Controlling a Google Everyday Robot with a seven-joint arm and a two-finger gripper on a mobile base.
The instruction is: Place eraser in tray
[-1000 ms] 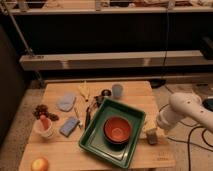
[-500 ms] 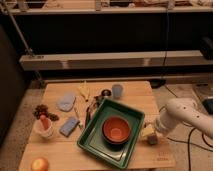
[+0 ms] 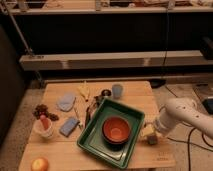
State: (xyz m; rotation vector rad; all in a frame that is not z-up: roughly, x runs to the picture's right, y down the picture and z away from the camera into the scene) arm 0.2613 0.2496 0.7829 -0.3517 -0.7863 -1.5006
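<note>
The dark-green tray (image 3: pixel 95 145) lies in the middle of the wooden table with an orange-red bowl (image 3: pixel 117 129) inside it. The eraser (image 3: pixel 152 140), a small dark block, lies on the table just right of the tray's right rim. My gripper (image 3: pixel 148 132) comes in from the right on the white arm (image 3: pixel 185 115). It hangs directly over the eraser, open, and covers part of it. Whether the gripper touches the eraser I cannot tell.
Left of the tray lie a light-blue block (image 3: pixel 69 126), a pale rounded pad (image 3: pixel 65 101), grapes (image 3: pixel 42 111), a white cup (image 3: pixel 44 128) and an orange fruit (image 3: pixel 40 164). A grey cup (image 3: pixel 117 90), a yellow item (image 3: pixel 83 91) and dark utensils (image 3: pixel 92 109) lie behind the tray.
The arm has moved slightly down and sideways, keeping the gripper over the eraser beside the tray. Nothing on the table has moved.
</note>
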